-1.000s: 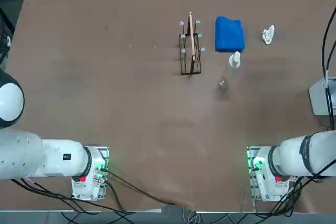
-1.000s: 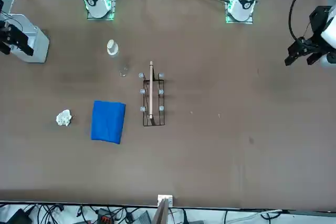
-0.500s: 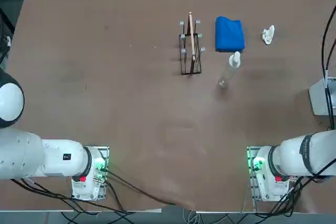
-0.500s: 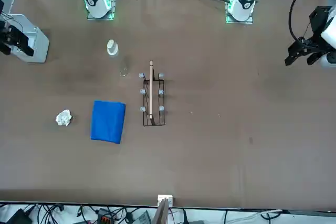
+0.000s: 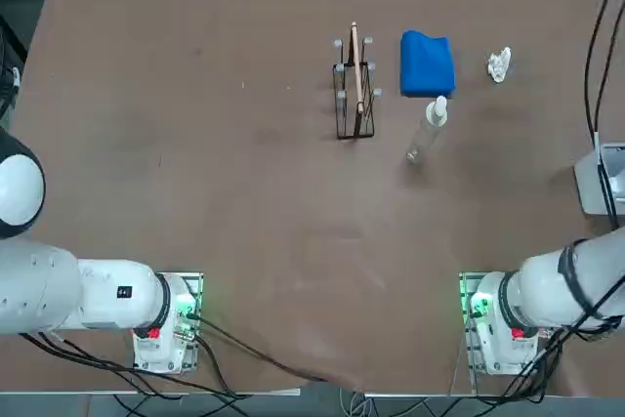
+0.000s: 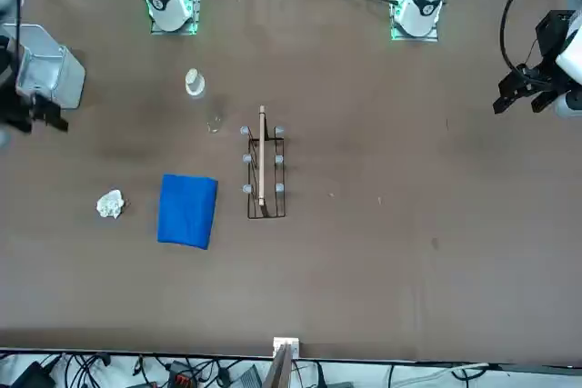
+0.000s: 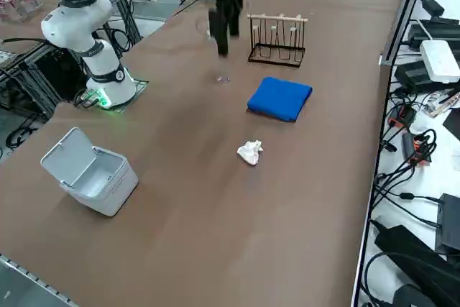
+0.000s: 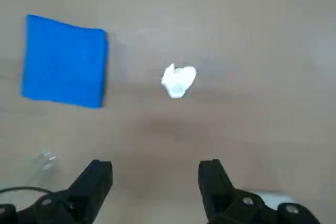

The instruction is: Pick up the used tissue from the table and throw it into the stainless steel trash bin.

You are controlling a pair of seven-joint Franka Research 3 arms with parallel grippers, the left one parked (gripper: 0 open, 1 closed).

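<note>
The used tissue (image 5: 499, 63) is a small crumpled white wad on the brown table (image 5: 244, 202), to the right of a blue cloth (image 5: 427, 63). It also shows in the front view (image 6: 110, 203), the right side view (image 7: 249, 152) and the wrist view (image 8: 178, 81). The stainless steel trash bin (image 7: 90, 172) stands with its lid up near the table's right edge (image 5: 601, 180). My right gripper (image 8: 155, 182) hangs open and empty high above the table, short of the tissue. It is blurred beside the bin (image 6: 32, 111).
A brown wire rack (image 5: 354, 95) stands left of the blue cloth. A clear bottle with a white cap (image 5: 428, 126) stands between the cloth and the robot. Cables and equipment lie beyond the table's far edge (image 7: 424, 106).
My right gripper has swung away from above the bin, out over the table toward the tissue, and is blurred by motion. The tissue, cloth, bottle and rack have not moved.
</note>
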